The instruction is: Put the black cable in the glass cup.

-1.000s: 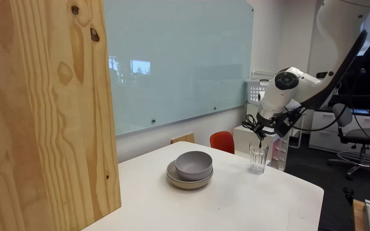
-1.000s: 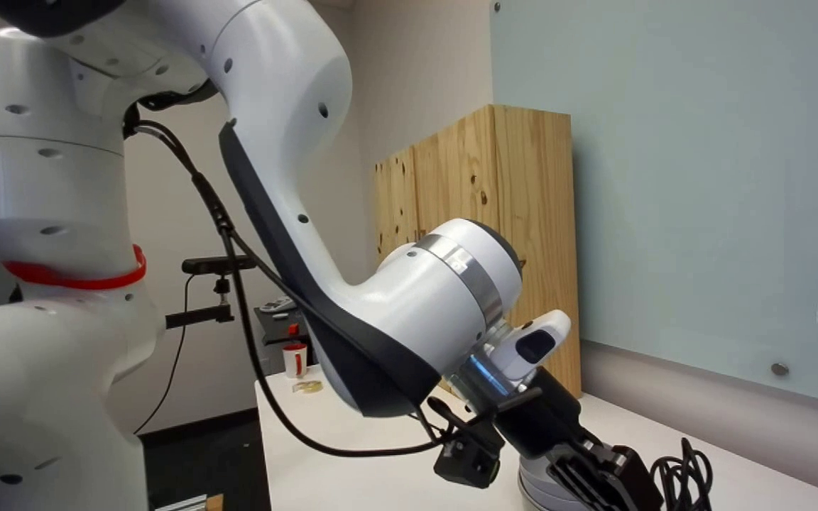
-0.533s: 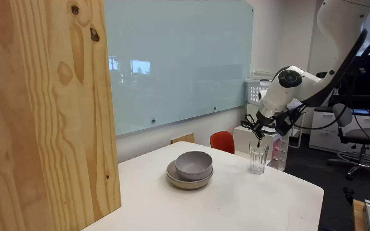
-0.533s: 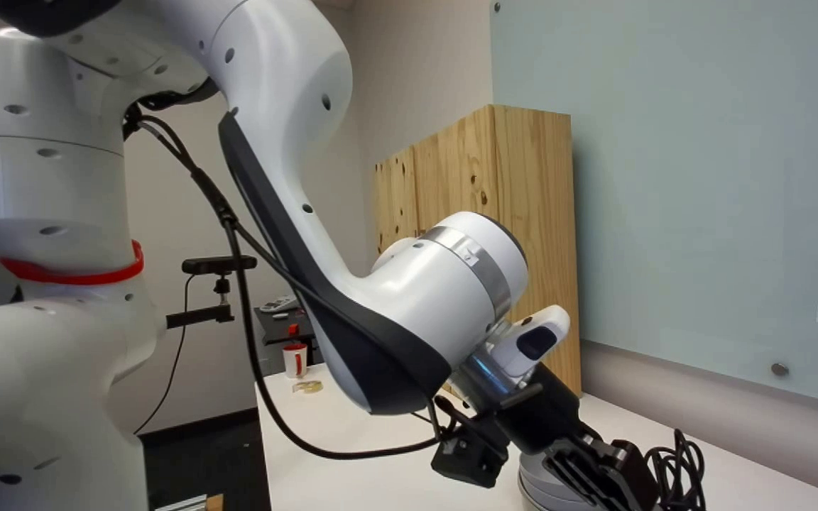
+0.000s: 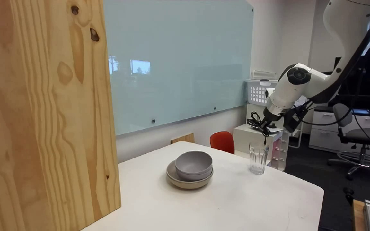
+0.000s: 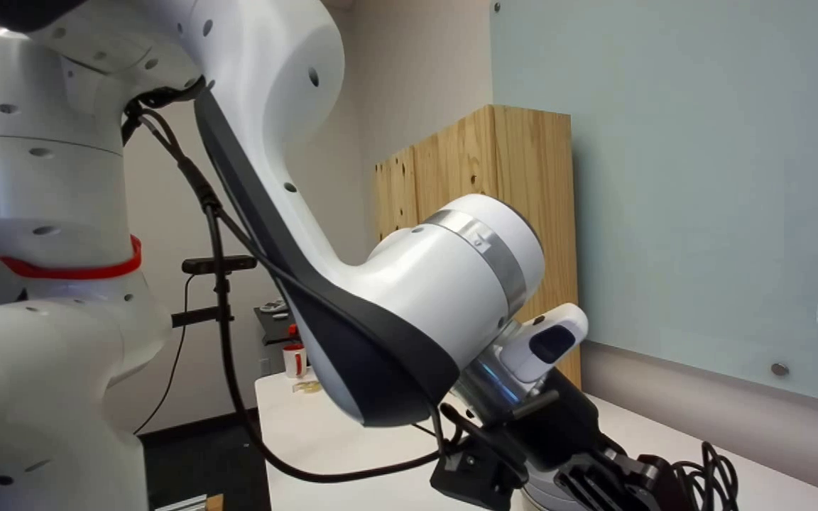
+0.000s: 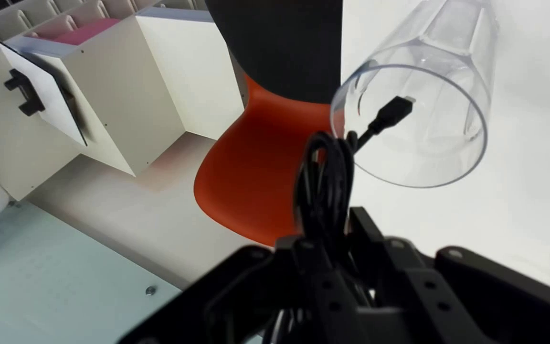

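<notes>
The black cable (image 7: 325,186) is a bunched tangle held between the fingers of my gripper (image 7: 331,233), which is shut on it. Its loops stick out on both sides of the fingers in an exterior view (image 5: 254,120). One plug end hangs down near the rim of the glass cup (image 5: 257,162). In the wrist view the plug (image 7: 392,113) appears over the mouth of the glass cup (image 7: 476,71); its exact height against the rim is unclear. The cup stands upright on the white table. My gripper (image 5: 264,126) is above the cup. The cup is out of view in an exterior view (image 6: 713,477) that shows the cable.
Stacked grey bowls (image 5: 194,162) stand on the white table (image 5: 236,205), away from the cup. The cup is close to the table's far edge. A red chair (image 5: 222,142) and white drawers are beyond that edge. A tall wooden cabinet (image 5: 50,115) stands at one side.
In an exterior view the gripper and cable shift slightly left, then right and a little up. The plug end now hangs near the right side of the cup's rim. The cup has not moved.
</notes>
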{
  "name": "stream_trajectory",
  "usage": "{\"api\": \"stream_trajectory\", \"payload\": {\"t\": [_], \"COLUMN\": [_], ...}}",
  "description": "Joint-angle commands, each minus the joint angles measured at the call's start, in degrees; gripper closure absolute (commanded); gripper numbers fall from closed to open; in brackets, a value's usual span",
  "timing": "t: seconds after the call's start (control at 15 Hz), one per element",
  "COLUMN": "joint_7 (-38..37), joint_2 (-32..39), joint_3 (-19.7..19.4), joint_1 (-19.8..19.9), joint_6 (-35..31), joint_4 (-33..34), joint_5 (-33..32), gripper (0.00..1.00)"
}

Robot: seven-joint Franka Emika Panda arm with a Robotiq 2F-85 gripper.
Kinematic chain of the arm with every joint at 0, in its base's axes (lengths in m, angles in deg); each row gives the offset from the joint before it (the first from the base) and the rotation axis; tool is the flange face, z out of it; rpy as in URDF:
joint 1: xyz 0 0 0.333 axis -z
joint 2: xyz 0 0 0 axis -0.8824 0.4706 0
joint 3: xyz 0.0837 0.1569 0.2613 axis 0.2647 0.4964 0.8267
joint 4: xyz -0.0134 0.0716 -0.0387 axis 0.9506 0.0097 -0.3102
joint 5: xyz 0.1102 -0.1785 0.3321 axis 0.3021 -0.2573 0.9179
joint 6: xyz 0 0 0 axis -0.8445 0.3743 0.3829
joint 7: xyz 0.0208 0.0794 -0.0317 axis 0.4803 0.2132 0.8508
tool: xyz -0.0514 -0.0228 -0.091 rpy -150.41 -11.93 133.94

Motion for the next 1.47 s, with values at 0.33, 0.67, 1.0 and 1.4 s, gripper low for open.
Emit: {"api": "stream_trajectory", "payload": {"t": [0.33,0.67,1.0,1.4], "joint_7": [-10.93,-10.93,-8.94,-7.59], "joint_2": [4.46,6.43,10.54,15.45], "joint_3": [0.50,2.15,5.71,9.67], "joint_1": [3.29,3.67,3.81,6.11], "joint_6": [-7.81,-6.86,-6.29,-5.20], "joint_4": [8.77,10.86,12.38,15.42], "joint_5": [-4.87,-2.84,1.14,4.19], "gripper": [0.94,0.94,0.94,0.94]}}
